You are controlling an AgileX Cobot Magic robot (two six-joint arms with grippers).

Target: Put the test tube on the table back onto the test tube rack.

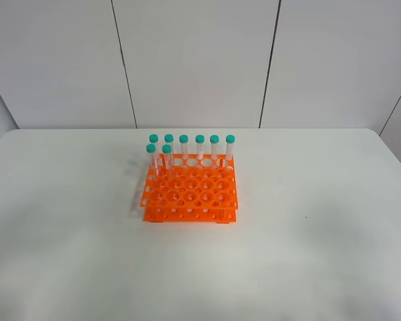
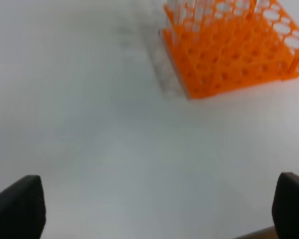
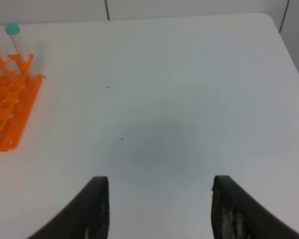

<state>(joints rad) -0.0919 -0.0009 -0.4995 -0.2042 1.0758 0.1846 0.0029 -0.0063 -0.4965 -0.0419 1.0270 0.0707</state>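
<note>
Left pincer (image 2: 159,211) black, right pincer (image 3: 159,209) scuffed

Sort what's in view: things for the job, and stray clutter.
For the job: test tube rack; eight capped test tubes standing in it; table; left gripper and right gripper, both open and empty.
Just lying about: none visible.

Table (image 1: 307,254): white, matte, rounded far corners; spans the whole width of the exterior view.
Rack (image 1: 190,199): orange, two-tier, standing on the table near its middle, slightly toward the far edge.
Rack top: grid of large and small round holes.
Marks: a few tiny dark specks on the surface right of the rack.
</note>
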